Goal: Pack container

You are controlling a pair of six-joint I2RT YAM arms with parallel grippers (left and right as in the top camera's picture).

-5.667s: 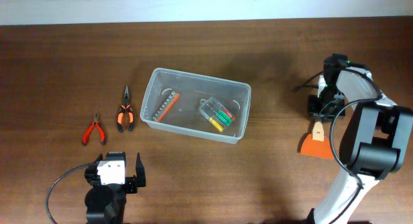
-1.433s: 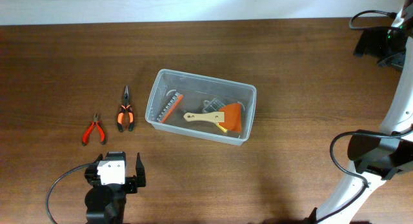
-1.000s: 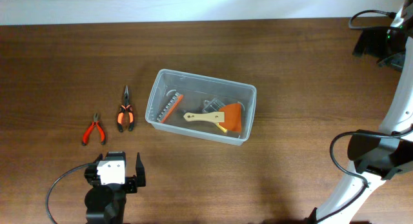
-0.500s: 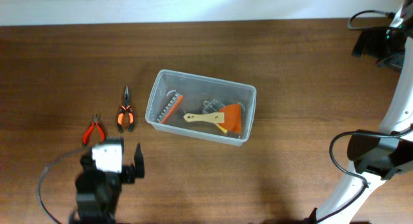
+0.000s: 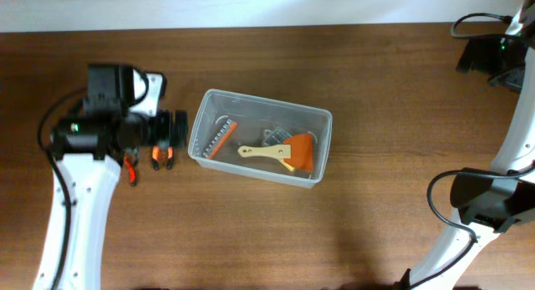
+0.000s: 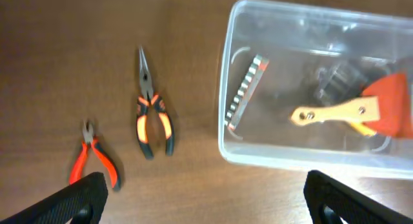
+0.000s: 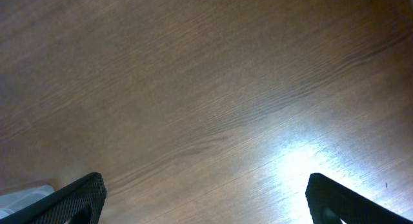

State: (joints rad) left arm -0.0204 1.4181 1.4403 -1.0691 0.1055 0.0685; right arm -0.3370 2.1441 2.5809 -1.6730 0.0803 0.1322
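Observation:
The container [image 5: 203,107] is a clear plastic bin in the middle of the table. In it lie an orange scraper with a wooden handle [image 5: 288,151], a strip of bits [image 5: 219,139] and a small clear case [image 5: 272,137]. My left gripper [image 5: 171,129] hangs open just left of the bin, above the orange-black long-nose pliers [image 6: 152,119] and the red pliers [image 6: 91,163]. In the left wrist view the gripper [image 6: 206,204] holds nothing, and the container [image 6: 227,130] is at the right. My right gripper [image 7: 206,204] is open and empty over bare wood at the far right [image 5: 478,54].
In the overhead view my left arm covers most of both pliers; only their handles [image 5: 161,157] show. A corner of the bin [image 7: 22,193] shows at the lower left of the right wrist view. A white wall strip [image 5: 251,6] runs along the table's far edge.
My left arm has lifted from the front edge and swung up to hover over the pliers beside the bin. The right arm has risen and its gripper has opened. The scraper, once on the table, lies in the bin.

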